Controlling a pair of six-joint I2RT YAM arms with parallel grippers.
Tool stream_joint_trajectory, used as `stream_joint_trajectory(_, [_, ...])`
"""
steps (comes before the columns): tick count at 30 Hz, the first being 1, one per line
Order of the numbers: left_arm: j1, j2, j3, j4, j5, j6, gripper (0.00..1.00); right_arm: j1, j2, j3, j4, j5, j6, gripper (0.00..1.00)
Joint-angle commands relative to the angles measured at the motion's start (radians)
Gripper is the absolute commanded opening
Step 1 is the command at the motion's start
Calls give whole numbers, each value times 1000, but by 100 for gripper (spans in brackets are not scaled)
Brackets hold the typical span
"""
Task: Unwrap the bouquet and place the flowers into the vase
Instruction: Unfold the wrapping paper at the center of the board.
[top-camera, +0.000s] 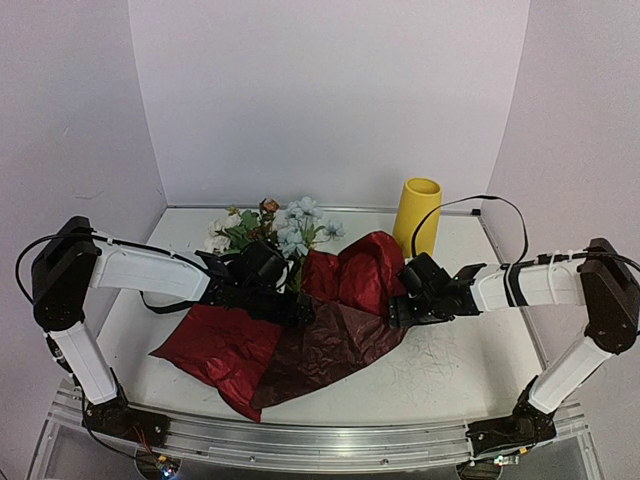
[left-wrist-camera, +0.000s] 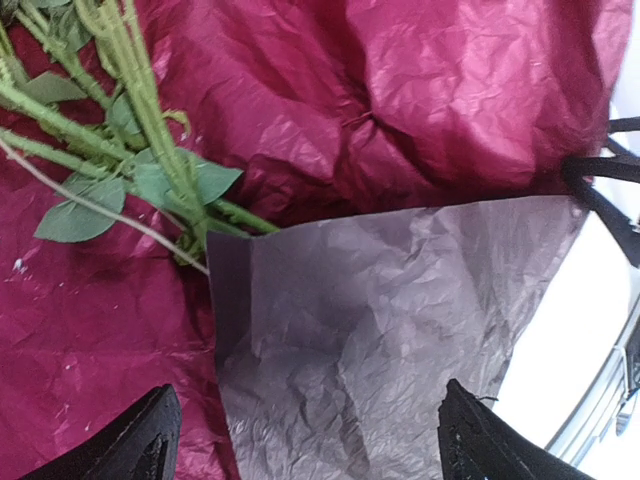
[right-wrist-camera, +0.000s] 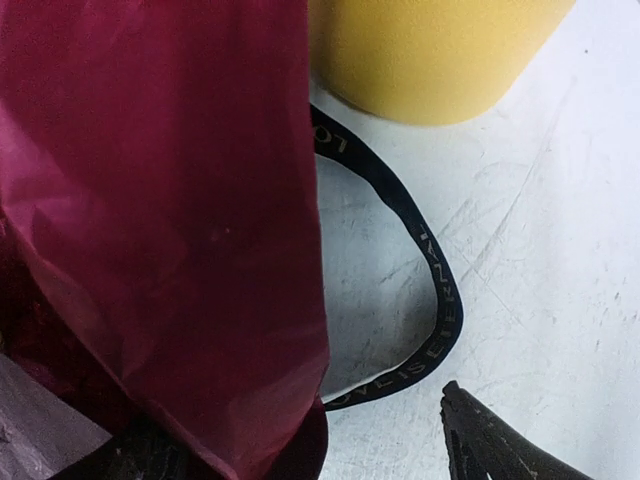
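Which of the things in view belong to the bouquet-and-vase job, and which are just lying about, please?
Belongs to the job:
- flowers
- yellow vase
- red wrapping paper, spread open
- darker inner sheet
- black ribbon, on the table by the vase

Just lying about:
- black cable arching past the vase; it looks like rig wiring

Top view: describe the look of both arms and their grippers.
Both the left arm and right arm have white boxy links, bulky black joints and loose black cables. A black band wraps the right forearm. The left gripper and right gripper are black, with tapered fingers.
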Motion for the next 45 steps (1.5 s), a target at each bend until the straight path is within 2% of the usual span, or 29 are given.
stream_joint_trajectory(1, [3, 0, 19, 73, 44, -2, 94, -35, -13, -34, 44, -105, -6, 86])
stream_joint_trajectory(7, [14, 9, 25, 94, 63, 9, 99, -71, -27, -71, 101, -180, 4, 85])
stream_joint_trajectory(17, [41, 6, -10, 203, 242, -7, 92, -89, -62, -86, 110, -201, -2, 84])
stream_joint_trajectory(23, [54, -39, -56, 196, 94, -38, 95, -94, -87, -89, 110, -197, -3, 83])
stream_joint_trajectory(26, [91, -43, -78, 196, 68, -64, 94, -102, -87, -89, 109, -203, -3, 82])
stream_joint_trajectory(30, [154, -36, -94, 239, 130, -86, 77, -103, -98, -92, 107, -214, -2, 81])
stream_joint_trajectory(34, [164, -21, -76, 261, 158, -73, 59, -104, -102, -93, 104, -216, -4, 81])
stream_joint_trajectory(35, [165, -16, -70, 262, 159, -73, 53, -104, -101, -93, 104, -221, -5, 81])
stream_joint_trajectory(40, [182, 9, -61, 262, 154, -87, 8, -104, -100, -91, 101, -228, -5, 80])
stream_joint_trajectory(42, [183, 18, -56, 262, 148, -87, 1, -105, -97, -90, 101, -227, -7, 80])
stream_joint_trajectory(45, [183, 38, -53, 259, 138, -88, 0, -106, -94, -88, 101, -226, -10, 80])
